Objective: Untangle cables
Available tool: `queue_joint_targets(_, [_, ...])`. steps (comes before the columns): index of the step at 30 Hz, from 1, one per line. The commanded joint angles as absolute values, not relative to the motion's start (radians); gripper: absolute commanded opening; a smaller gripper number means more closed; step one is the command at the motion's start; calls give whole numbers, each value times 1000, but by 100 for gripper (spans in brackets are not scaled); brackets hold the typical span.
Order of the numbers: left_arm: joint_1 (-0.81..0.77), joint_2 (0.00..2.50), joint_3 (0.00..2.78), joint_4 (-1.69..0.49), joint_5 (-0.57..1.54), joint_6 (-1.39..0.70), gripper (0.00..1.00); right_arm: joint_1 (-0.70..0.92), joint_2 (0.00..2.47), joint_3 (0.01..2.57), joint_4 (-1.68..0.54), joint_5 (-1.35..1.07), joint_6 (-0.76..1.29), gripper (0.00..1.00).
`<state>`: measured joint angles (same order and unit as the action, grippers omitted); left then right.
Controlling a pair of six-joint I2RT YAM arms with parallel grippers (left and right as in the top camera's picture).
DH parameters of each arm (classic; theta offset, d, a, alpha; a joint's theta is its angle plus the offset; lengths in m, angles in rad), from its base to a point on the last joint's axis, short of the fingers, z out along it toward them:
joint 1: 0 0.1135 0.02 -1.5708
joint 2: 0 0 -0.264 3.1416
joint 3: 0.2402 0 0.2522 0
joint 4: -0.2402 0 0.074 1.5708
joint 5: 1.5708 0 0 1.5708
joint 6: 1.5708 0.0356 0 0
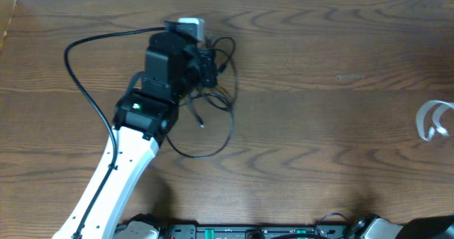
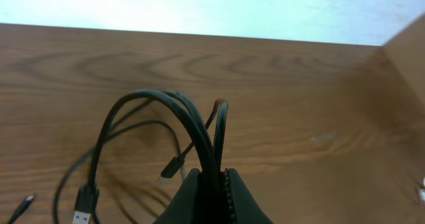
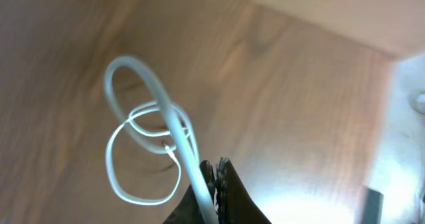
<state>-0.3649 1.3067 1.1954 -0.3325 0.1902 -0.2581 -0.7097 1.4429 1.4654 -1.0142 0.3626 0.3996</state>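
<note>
The black cables (image 1: 228,123) hang in a loose tangle above the wooden table at the back left. My left gripper (image 1: 204,66) sits over the tangle. In the left wrist view it (image 2: 216,184) is shut on a bundle of black cables (image 2: 166,106) that arch up out of the jaws. A black USB plug with a blue insert (image 2: 83,207) and a smaller plug (image 2: 174,165) hang beside them. The white cable (image 1: 428,118) is apart at the far right edge. My right gripper (image 3: 216,177) is shut on the white cable (image 3: 143,74), whose loops dangle above the table.
A small white block (image 1: 191,28) is mounted at the left arm's wrist. The left arm's thick black cable (image 1: 78,76) curves over the table's left part. A wooden side wall (image 2: 406,51) stands at the right in the left wrist view.
</note>
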Motion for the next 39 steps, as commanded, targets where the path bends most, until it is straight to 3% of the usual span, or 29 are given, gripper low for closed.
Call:
queue_joint_targets(1, [-402, 1293, 1196, -325, 202, -269, 8, -796, 1496, 1534, -1053, 415, 373, 1])
queue_joint_targets(16, [-456, 1293, 1196, -323, 299, -306, 8, -1050, 1659, 1540, -1079, 407, 418, 1])
queue_joint_targets(39, [-464, 1296, 1196, -305, 303, -305, 8, -1105, 2074, 1540, -923, 322, 414, 1])
